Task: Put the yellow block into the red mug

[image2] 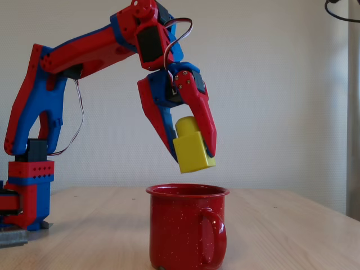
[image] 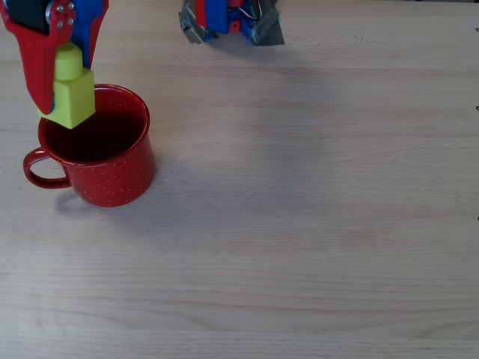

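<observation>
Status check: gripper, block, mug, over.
Gripper shut on yellow block, held tilted in air. Block above red mug opening, not yet inside. Nothing in the way.

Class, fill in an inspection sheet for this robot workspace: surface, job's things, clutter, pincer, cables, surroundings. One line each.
Surface: pale wood table, bare apart from the mug and the arm's base.
Job's things: block held in the air above the mug's opening, tilted, not yet inside; mug upright, handle toward the camera in the fixed view.
Clutter: nothing seen.
Pincer: pincer shut on the block, pointing down over the mug.
Cables: thin wires loop along the arm, clear of the table.
Surroundings: plain light wall behind; arm's base fixed at the table's far edge.
</observation>
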Motion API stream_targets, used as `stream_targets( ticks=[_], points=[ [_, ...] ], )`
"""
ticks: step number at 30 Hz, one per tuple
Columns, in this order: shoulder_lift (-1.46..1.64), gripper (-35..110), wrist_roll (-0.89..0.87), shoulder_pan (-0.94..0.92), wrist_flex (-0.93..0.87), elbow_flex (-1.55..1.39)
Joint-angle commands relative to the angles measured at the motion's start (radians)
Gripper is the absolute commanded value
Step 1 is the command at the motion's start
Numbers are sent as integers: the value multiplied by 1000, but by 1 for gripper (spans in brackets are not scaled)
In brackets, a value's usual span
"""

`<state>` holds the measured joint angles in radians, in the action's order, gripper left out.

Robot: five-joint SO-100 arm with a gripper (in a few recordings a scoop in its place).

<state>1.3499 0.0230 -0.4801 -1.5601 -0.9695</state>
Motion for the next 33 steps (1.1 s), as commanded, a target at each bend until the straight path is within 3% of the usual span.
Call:
stream_targets(
  ticks=[1, 29, 33],
  points=[
    [41, 0, 23, -12, 0, 69],
    [75, 0, 44, 28, 152, -256],
    [75, 17, 54, 23, 169, -267]
  ],
)
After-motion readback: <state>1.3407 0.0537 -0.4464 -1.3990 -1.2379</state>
